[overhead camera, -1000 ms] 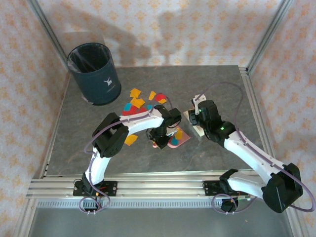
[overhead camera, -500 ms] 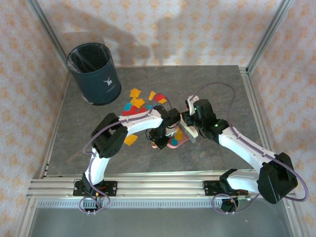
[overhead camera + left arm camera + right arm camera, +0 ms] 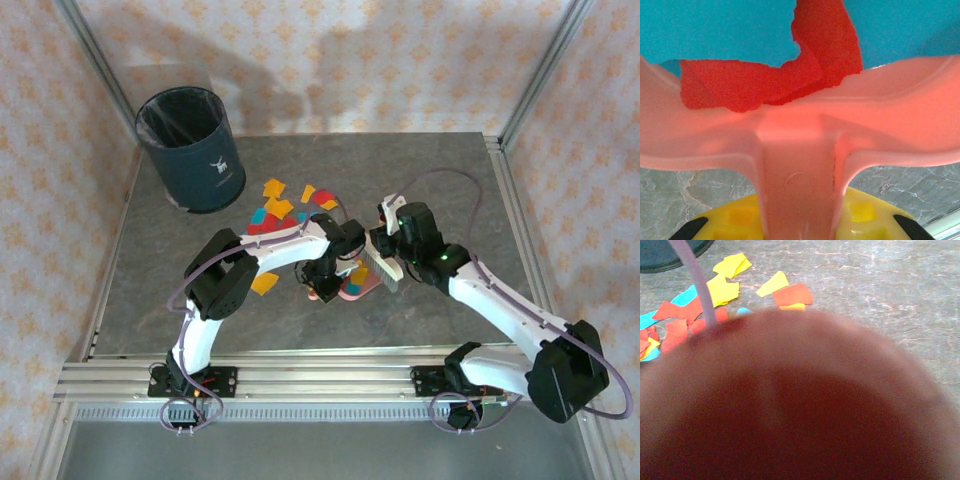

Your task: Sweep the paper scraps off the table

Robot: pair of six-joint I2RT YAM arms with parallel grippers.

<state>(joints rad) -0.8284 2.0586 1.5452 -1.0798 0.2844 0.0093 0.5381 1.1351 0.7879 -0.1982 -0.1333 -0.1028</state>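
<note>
Holding the brush (image 3: 386, 268) at the pan's (image 3: 353, 291) edge, right gripper (image 3: 382, 244) is clamped on it, prob. to push scraps (image 3: 275, 207) in; left gripper (image 3: 320, 288) pinches the pan handle as a brace. Most scraps sit on the table (image 3: 440, 170) just beyond, w/ a few in the pan.

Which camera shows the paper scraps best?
The top view: the scraps lie spread on the table near the bin, all at once. The right wrist catches a few sharply, a blur blocking the rest. The left wrist sees red and teal ones close up at the dustpan.
</note>
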